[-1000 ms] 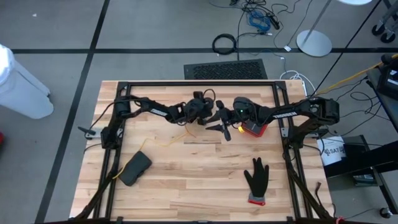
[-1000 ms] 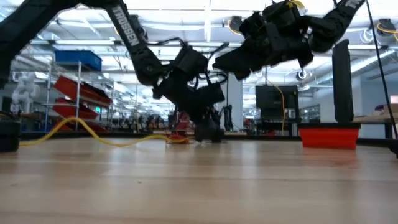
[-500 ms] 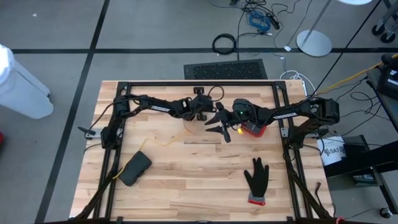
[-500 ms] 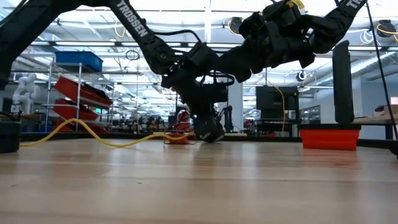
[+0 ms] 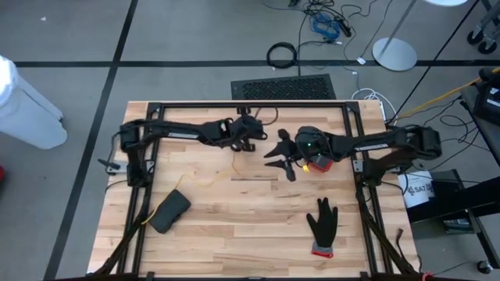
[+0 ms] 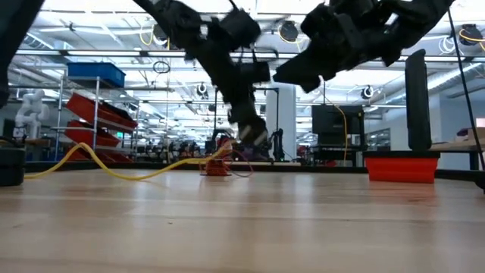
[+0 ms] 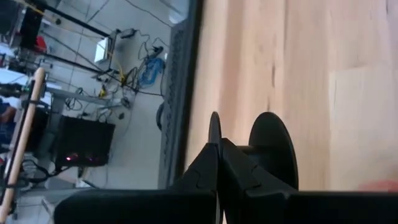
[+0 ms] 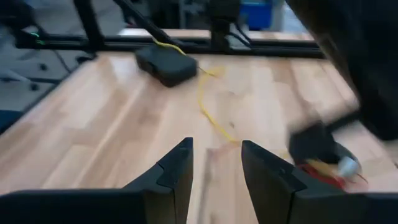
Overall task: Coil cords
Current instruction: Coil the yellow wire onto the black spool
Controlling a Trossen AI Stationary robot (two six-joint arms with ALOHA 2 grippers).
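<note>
Yellow cord (image 5: 209, 176) ran lengthwise across the table (image 5: 234, 234), from the dark box (image 5: 170, 211) toward the left gripper (image 5: 251, 139). Red cord (image 6: 218, 167) showed plainly in the low view, beneath that gripper, whose fingers were pinched together, spool (image 7: 272, 148) beside them. Right gripper (image 5: 280, 160) hung nearby, parted, empty.

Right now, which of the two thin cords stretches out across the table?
The yellow cord: it runs toward the black pouch, while the red cord sits bunched in a heap.
</note>
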